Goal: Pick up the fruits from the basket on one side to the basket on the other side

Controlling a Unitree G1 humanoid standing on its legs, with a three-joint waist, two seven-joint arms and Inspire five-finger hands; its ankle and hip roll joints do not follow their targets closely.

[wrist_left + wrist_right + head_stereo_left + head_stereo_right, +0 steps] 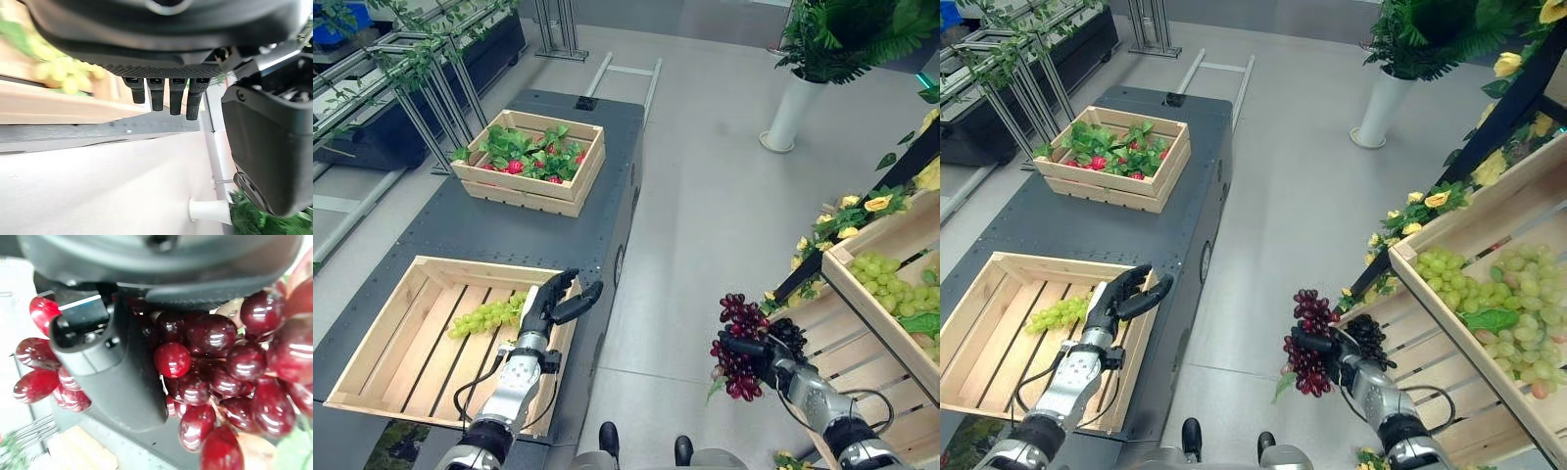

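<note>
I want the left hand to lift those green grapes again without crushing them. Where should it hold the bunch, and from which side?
Probably from above, with the left hand closing across the middle of the green grape bunch. It lies flat and long on the slats of the wooden crate, so its sides are free; its stem is not visible.

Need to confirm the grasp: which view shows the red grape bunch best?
The right wrist view: the red grape bunch sits close up with the right hand curled round it. Both eye views show it whole but small, held over the floor.
</note>
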